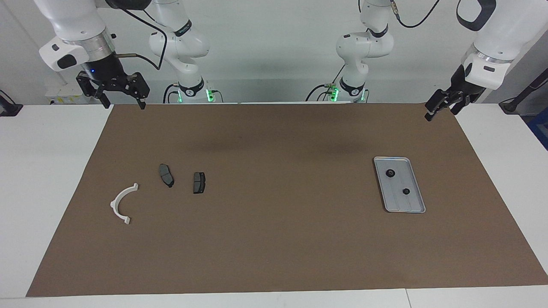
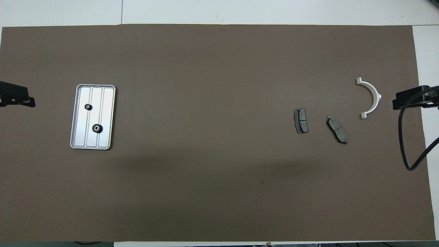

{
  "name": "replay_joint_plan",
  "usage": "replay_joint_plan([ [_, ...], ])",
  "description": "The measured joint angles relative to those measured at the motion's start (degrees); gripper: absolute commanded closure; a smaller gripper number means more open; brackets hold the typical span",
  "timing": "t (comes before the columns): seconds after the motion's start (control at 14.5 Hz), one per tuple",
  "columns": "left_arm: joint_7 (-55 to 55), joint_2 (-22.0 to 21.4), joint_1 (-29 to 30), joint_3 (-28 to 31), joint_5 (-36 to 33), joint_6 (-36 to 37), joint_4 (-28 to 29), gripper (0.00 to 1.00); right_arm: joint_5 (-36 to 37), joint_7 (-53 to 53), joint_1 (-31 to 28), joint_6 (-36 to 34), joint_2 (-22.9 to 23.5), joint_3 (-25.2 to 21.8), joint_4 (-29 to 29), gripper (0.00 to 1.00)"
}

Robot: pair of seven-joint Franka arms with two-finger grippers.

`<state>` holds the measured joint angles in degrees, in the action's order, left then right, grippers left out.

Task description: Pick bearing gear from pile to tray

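Note:
The silver tray [image 1: 396,202] lies toward the left arm's end of the brown mat, with two small black bearing gears in it [image 1: 390,173] [image 1: 406,191]. In the overhead view the tray [image 2: 106,103] holds the same gears [image 2: 88,107] [image 2: 97,128]. The pile lies toward the right arm's end: a white half-ring bracket [image 1: 123,203] [image 2: 371,97] and two dark brake pads [image 1: 166,175] [image 1: 199,182]. My right gripper [image 1: 123,103] is open and empty, raised over the mat's edge. My left gripper [image 1: 441,112] is raised over the mat's edge at its own end, away from the tray.
The brown mat [image 1: 274,239] covers most of the white table. A black cable [image 2: 408,144] hangs from the right arm over the mat's edge. Both arms wait at the table's ends.

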<state>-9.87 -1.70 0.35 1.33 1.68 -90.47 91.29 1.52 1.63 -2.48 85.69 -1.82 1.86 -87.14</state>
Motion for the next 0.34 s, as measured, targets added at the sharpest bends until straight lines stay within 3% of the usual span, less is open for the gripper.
replay_joint_plan([
  [0.34,0.0,-0.1,0.0,-0.2,0.0,0.0,0.0,0.0,0.0,0.0,0.0,0.0,0.0,0.0,0.0,0.0],
])
